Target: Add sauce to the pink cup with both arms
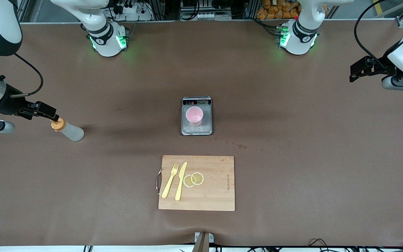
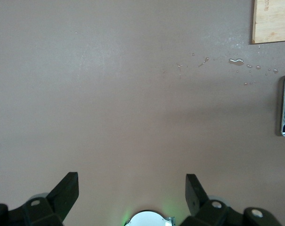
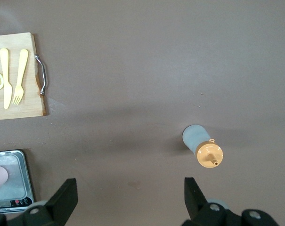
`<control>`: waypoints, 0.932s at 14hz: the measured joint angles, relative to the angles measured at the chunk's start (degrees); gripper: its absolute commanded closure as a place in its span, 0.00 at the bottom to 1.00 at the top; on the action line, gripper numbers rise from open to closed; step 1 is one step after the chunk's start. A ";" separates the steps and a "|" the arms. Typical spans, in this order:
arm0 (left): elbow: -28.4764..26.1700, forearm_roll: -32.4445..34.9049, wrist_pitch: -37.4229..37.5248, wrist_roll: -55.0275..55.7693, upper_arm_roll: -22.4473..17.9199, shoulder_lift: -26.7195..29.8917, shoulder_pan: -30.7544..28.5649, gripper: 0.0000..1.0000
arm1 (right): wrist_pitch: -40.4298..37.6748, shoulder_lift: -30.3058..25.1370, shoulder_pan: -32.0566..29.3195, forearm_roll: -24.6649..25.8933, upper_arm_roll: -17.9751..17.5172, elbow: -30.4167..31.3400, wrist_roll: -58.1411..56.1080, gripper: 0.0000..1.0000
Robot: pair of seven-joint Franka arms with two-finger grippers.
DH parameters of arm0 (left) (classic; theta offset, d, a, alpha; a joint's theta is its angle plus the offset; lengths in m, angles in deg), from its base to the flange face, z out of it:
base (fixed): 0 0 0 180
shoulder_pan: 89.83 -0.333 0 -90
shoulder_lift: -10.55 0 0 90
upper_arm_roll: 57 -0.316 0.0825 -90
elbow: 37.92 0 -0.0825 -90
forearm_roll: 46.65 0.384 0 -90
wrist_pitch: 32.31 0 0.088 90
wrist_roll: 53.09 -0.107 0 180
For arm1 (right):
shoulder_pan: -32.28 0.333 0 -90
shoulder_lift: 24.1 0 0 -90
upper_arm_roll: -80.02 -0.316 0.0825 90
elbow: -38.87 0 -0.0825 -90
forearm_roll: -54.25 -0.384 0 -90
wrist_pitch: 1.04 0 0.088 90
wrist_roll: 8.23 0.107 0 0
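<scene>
The sauce (image 1: 69,131) stands upright on the bench (image 1: 292,175) toward the right arm's end, its orange cap (image 1: 58,124) uppermost. We see the right hand (image 1: 46,110) hanging over the bench high above that cap, fingers (image 3: 62,200) spread apart and holding nothing. At mid-bench the pink cup (image 1: 194,116) sits upright on a small scale (image 1: 197,130); we cannot read its panel. Nearer the front camera lies a wooden cutting board (image 1: 215,196) carrying a yellow fork (image 1: 170,180), a yellow knife (image 1: 181,181) and lemon slices (image 1: 193,179); its printed mark is too small to read. The left hand (image 1: 357,71) waits over the left arm's end, fingers (image 2: 66,190) wide apart, empty.
</scene>
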 measured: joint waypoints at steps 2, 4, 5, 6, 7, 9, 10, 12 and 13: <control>0.00 0.00 0.00 0.00 0.00 0.00 0.00 0.00 | 1.74 -0.57 0.62 0.50 -0.13 1.55 -0.11 0.00; 0.00 0.00 0.00 0.02 0.00 0.00 0.00 0.00 | 3.13 -1.60 1.18 2.32 -0.18 3.70 -1.37 0.00; 0.00 0.00 0.00 0.03 0.00 0.00 0.00 0.00 | 3.58 -2.05 1.21 2.96 -0.17 4.40 -3.61 0.00; 0.00 0.00 0.00 0.04 -0.01 0.00 0.00 0.00 | 4.04 -2.38 1.20 3.55 -0.01 4.77 -5.84 0.00; 0.00 0.00 0.00 0.05 -0.01 0.00 0.00 0.00 | 4.31 -2.54 1.13 3.85 0.27 4.86 -7.48 0.00; -0.01 0.00 0.00 0.08 0.00 0.00 0.00 0.00 | 4.76 -2.66 0.59 3.99 0.88 4.83 -10.97 0.00; -0.01 0.00 0.00 0.08 0.00 0.00 0.00 0.00 | 4.88 -2.66 0.44 4.00 1.12 4.79 -11.99 0.00; -0.01 0.00 0.00 0.08 0.00 0.00 0.00 0.00 | 5.02 -2.65 0.33 4.03 1.17 4.47 -12.42 0.00; -0.01 0.00 0.00 0.09 0.00 0.00 0.00 0.00 | 5.04 -2.66 0.33 4.07 1.16 4.16 -12.43 0.00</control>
